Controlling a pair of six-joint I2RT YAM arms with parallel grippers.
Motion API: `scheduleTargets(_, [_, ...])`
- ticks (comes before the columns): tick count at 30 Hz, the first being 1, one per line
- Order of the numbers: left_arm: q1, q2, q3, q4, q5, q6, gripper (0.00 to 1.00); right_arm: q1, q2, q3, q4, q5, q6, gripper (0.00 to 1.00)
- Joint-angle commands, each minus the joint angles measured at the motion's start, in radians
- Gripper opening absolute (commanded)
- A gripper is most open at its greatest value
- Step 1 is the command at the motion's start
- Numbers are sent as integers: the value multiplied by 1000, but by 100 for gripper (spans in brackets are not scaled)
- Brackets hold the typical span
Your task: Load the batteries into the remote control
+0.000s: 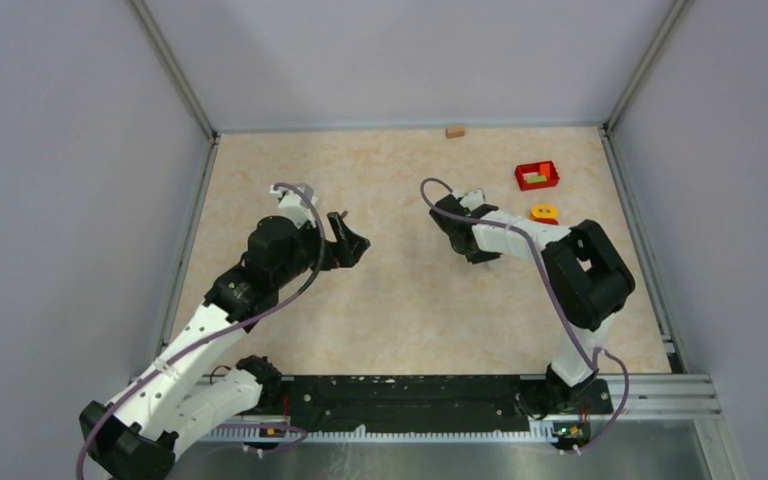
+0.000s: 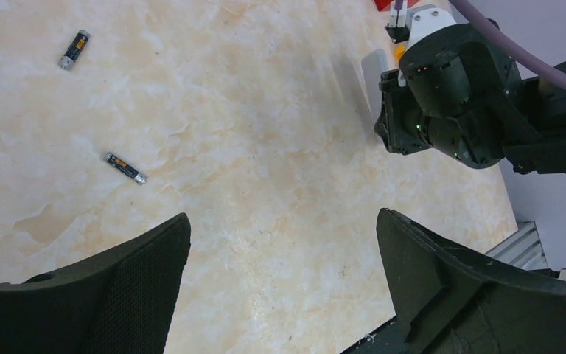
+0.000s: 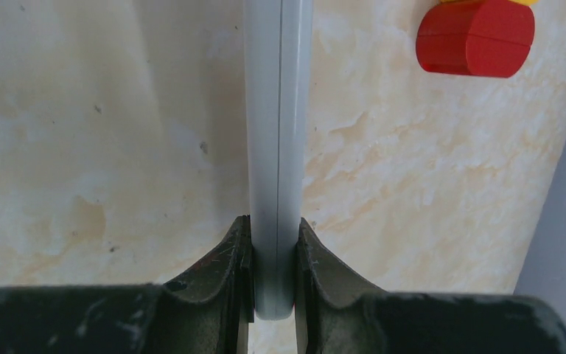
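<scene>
Beige marbled tabletop, closed in by pale grey walls, is what you are looking at. The remote control is showing itself to you edge-on, so you are seeing only its thin white-grey side with a seam; its screen and buttons are not showing. The right gripper is clamping it, one jaw pressing on each flat face at the near end. Whether the remote is touching the table, you cannot tell.

In the left wrist view two batteries are lying flat on the table. The first battery is resting far up at the left, and the second battery is lying nearer, well apart from it. The left gripper is hanging over the surface with its jaws spread wide, holding nothing and touching neither battery.

Going outward, a red cylinder with some yellow on top is standing near the remote, on its right. A red tray is sitting further back, and a small wooden block is lying by the far wall.
</scene>
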Motion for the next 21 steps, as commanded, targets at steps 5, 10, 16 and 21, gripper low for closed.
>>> scheduleTargets(5, [-2, -3, 3, 33, 27, 24, 99, -1, 70, 61, 10, -7, -55, 18])
scheduleTargets(10, [-2, 7, 13, 29, 19, 24, 99, -1, 15, 57, 35, -103, -71, 31])
scheduleTargets(16, [-1, 17, 40, -11, 2, 39, 99, -1, -64, -2, 101, -305, -124, 46])
scheduleTargets(21, [-1, -4, 58, -45, -33, 36, 99, -1, -117, -37, 106, -360, -120, 50])
